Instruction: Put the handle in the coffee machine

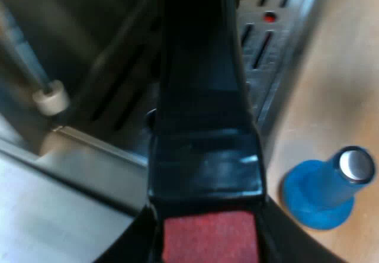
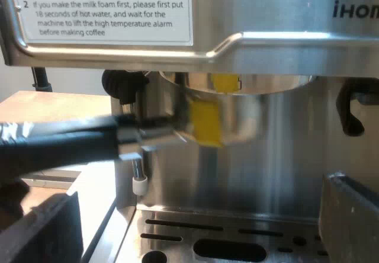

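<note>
The metal holder sits up against the underside of the espresso machine's brew head, a yellow tag on its side. Its dark handle sticks out sideways from the machine's front. Seen from along the handle, the red end lies between the fingers of my left gripper, which is shut on it above the drip tray. My right gripper faces the machine's front over the drip tray, open, with nothing between its fingers.
A blue tamper with a silver top stands on the wooden table beside the drip tray. The steam wand with its white tip hangs close to the handle. An instruction label is on the machine's front.
</note>
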`<move>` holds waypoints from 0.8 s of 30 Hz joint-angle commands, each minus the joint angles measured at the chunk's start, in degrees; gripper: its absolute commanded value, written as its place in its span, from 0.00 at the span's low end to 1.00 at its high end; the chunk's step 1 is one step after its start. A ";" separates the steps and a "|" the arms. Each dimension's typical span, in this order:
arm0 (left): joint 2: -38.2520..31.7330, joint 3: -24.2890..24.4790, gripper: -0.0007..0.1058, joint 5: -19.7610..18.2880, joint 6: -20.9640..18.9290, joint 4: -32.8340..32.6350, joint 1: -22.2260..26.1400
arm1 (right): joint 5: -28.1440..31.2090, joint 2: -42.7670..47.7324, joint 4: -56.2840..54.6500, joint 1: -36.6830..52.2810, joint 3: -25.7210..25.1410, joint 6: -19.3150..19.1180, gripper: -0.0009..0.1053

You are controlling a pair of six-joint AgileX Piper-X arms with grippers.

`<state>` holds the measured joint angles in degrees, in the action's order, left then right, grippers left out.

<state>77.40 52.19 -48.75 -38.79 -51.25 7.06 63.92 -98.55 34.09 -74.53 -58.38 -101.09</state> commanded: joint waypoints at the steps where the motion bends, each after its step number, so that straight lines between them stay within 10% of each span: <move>1: -1.06 0.80 0.01 -5.08 1.45 0.19 -1.42 | 0.14 0.00 0.82 0.36 -0.41 -0.72 0.78; 18: -1.06 0.80 0.01 -1.34 1.30 3.26 -1.53 | 0.14 0.00 0.82 0.36 -0.41 -0.72 0.78; 19: -1.06 0.80 0.01 -0.82 -3.74 7.17 -1.53 | 0.14 0.00 0.82 0.36 -0.41 -0.72 0.78; 24: -1.06 0.80 0.01 -1.58 -4.75 8.30 -1.53 | 0.14 0.00 0.82 0.36 -0.41 -0.72 0.78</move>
<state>77.40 52.19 -47.13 -42.08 -44.83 5.63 63.92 -98.55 34.09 -74.53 -58.38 -101.09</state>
